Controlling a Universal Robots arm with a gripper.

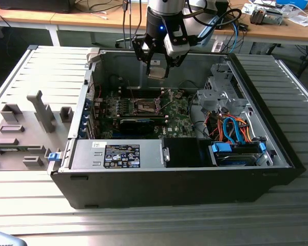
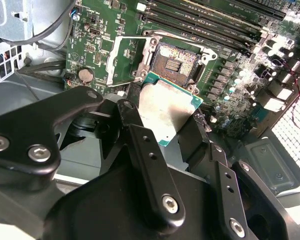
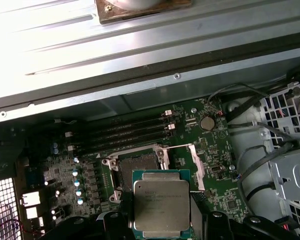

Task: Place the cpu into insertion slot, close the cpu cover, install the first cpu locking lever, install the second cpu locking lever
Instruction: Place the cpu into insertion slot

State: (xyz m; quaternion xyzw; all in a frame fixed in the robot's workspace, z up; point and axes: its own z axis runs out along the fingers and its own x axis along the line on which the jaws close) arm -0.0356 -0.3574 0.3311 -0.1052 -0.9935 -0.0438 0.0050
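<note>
The cpu (image 1: pixel 157 70) is being held flat, its metal top facing up toward the wrist cameras and its green underside toward the board. It is nearly square, so no long axis can be told; in the first wrist view its edges (image 3: pixel 161 200) are lying roughly in line with those of the insertion slot (image 3: pixel 140 167). The gripper (image 1: pixel 157 65) is clamped on the chip, two opposite edges being pinched between the black fingers (image 2: pixel 140 145).

In the exterior view the chip is being carried high inside the open computer case (image 1: pixel 169 184), above the motherboard (image 1: pixel 143 117) and well apart from the slot (image 1: pixel 146 106) below it. The slot (image 2: pixel 177 62) is lying open and bare, with the cpu cover (image 2: pixel 125 60) swung away to one side. Memory slots (image 3: pixel 120 132) and a coin battery (image 3: pixel 206 123) are sitting near it. A drive cage (image 1: pixel 220 92) and orange and blue cables (image 1: pixel 231 130) are lying toward the exterior view's right, apart from the slot.

The chip's top (image 2: pixel 167 112) is showing as dull silvery grey, bordered by a thin green rim.
</note>
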